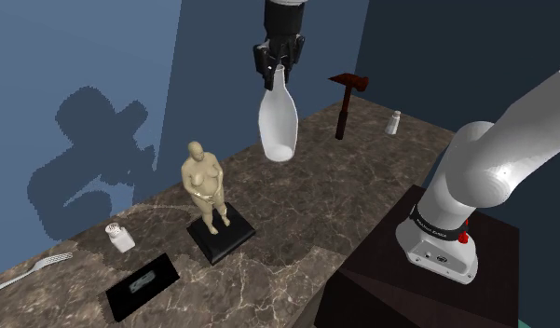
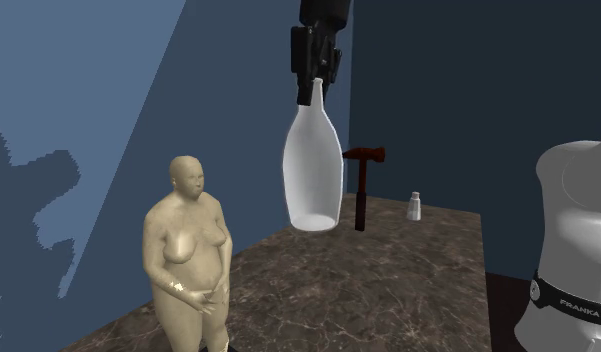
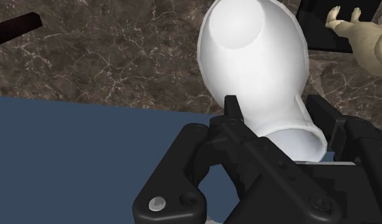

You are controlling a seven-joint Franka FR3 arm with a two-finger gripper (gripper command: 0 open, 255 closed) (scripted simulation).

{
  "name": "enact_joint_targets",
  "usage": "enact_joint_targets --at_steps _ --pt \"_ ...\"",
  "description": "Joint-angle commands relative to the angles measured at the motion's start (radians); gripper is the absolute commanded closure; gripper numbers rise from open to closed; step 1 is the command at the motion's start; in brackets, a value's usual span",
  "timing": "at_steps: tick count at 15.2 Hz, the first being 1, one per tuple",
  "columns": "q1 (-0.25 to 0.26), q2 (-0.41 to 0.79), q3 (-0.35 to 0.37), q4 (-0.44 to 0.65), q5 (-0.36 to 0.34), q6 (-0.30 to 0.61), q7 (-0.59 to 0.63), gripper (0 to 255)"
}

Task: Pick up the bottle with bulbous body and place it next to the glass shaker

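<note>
A white bottle (image 1: 278,121) with a bulbous body hangs by its narrow neck well above the marble tabletop (image 1: 334,205). My gripper (image 1: 278,73) is shut on that neck. The second exterior view has the bottle (image 2: 313,170) dangling under the gripper (image 2: 317,82), slightly tilted. Along the wrist view, the black fingers (image 3: 232,108) clasp the bottle (image 3: 256,57) at its neck, near the gripper (image 3: 275,121). One small shaker (image 1: 393,122) stands at the far corner by the hammer. Another shaker (image 1: 120,237) stands near the shoulder view's left.
A dark hammer (image 1: 346,101) stands upright behind the bottle. A tan figurine (image 1: 204,186) on a black base stands mid-table. A flat black slab (image 1: 143,284) and a fork (image 1: 26,272) lie at the shoulder view's left. Blue walls back the table.
</note>
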Motion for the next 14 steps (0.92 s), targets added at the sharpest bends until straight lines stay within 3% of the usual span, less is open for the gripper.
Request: enact_joint_targets --at_steps 1,14 --pt "-0.001 0.004 0.000 0.033 -0.001 -0.029 0.000 255" --pt "-0.008 0.058 0.000 0.262 -0.013 -0.205 0.001 255"
